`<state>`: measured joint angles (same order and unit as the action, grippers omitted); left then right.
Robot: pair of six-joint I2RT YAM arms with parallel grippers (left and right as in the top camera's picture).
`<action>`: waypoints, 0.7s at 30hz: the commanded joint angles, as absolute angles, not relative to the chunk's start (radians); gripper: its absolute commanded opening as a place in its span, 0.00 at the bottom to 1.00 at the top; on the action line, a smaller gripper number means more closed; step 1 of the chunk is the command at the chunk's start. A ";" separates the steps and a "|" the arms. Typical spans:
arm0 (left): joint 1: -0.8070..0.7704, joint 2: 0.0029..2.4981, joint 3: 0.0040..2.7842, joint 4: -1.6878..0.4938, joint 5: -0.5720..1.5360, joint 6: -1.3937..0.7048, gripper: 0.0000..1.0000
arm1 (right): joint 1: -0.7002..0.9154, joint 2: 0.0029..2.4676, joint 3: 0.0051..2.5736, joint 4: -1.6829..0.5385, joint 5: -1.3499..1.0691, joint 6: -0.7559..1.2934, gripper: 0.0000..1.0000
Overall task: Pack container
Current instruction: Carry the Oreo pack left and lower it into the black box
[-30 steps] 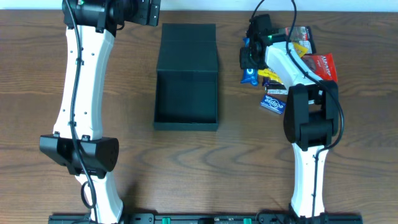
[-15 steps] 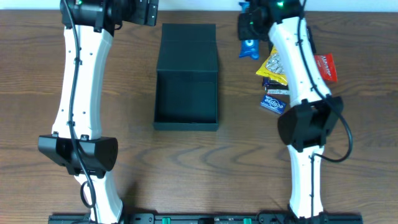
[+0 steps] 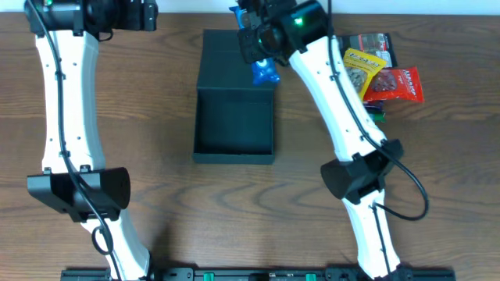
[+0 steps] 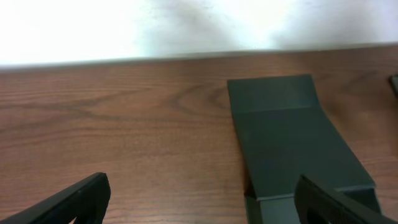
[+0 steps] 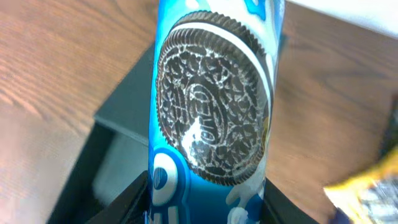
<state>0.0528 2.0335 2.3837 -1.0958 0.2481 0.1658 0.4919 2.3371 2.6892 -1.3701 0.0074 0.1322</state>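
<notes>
The right end effector (image 3: 259,48), grasping the Oreo packet (image 3: 265,72), has swung from the snack pile (image 3: 383,74) to the container (image 3: 234,158), seemingly over its flap lid (image 3: 234,58); release should follow. The left end effector (image 4: 202,202) gapes, released.

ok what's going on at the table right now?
The right gripper is shut on a blue Oreo packet and holds it in the air above the open lid flap of the black container, not yet over its compartment, which looks empty. The left gripper is open with nothing in it, out at the far left of the table. A yellow packet and a red packet lie on the right arm's side.
</notes>
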 commanded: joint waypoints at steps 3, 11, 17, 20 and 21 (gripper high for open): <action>0.057 2.025 2.376 -1.100 0.281 0.184 0.96 | 0.414 2.028 2.389 -1.347 -0.023 0.118 0.11; 0.083 2.007 2.376 -1.106 0.282 0.187 0.96 | 0.465 1.647 1.686 -0.970 -0.022 0.064 0.18; 0.083 2.007 2.376 -1.126 0.281 0.187 0.96 | 0.568 1.727 1.617 -0.889 -0.125 -0.248 0.17; 0.083 2.007 2.376 -1.138 0.281 0.187 0.96 | 0.585 1.789 1.617 -0.886 -0.257 -0.383 0.18; 0.083 2.007 2.376 -1.142 0.281 0.187 0.96 | 0.580 1.804 1.617 -0.886 -0.287 -0.424 0.19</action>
